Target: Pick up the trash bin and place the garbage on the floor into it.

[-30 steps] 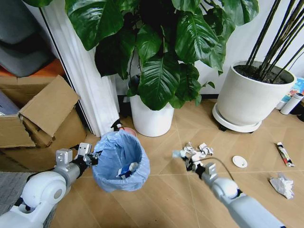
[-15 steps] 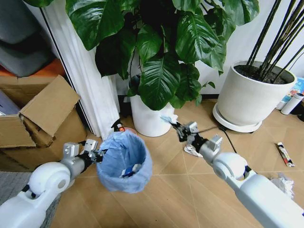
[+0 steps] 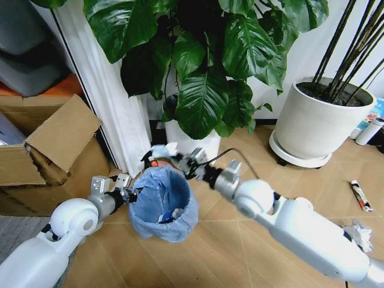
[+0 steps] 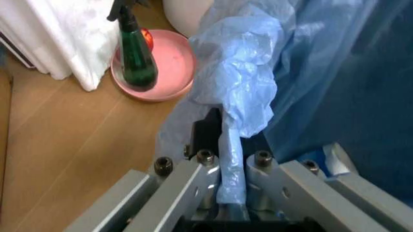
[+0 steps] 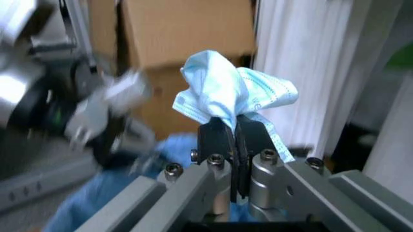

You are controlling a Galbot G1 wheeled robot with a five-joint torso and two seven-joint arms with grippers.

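The trash bin [image 3: 162, 207], with a crinkled light-blue bag, hangs tilted just above the floor [image 3: 240, 252]. My left gripper [image 3: 129, 194] is shut on its bag rim [image 4: 235, 96] at the side nearest the cardboard box. My right gripper [image 3: 180, 158] is over the bin's far rim, shut on a crumpled pale-blue and white piece of garbage [image 3: 161, 150] [image 5: 226, 94]. Inside the bin lie a few white and blue scraps [image 3: 171, 214]. More garbage lies on the floor at the right: a wrapper stick [image 3: 360, 195] and a crumpled white tissue [image 3: 359, 231].
A white plant pot [image 3: 195, 147] stands right behind the bin, and a larger one [image 3: 312, 123] at the back right. A green spray bottle [image 4: 134, 58] stands in a pink dish [image 4: 164, 72] by the white curtain [image 3: 108, 102]. An open cardboard box [image 3: 54, 147] is at the left.
My right arm has swung left from the floor litter, carrying the pale-blue piece up over the bin. The left arm has shifted the bin slightly right and tilted it.
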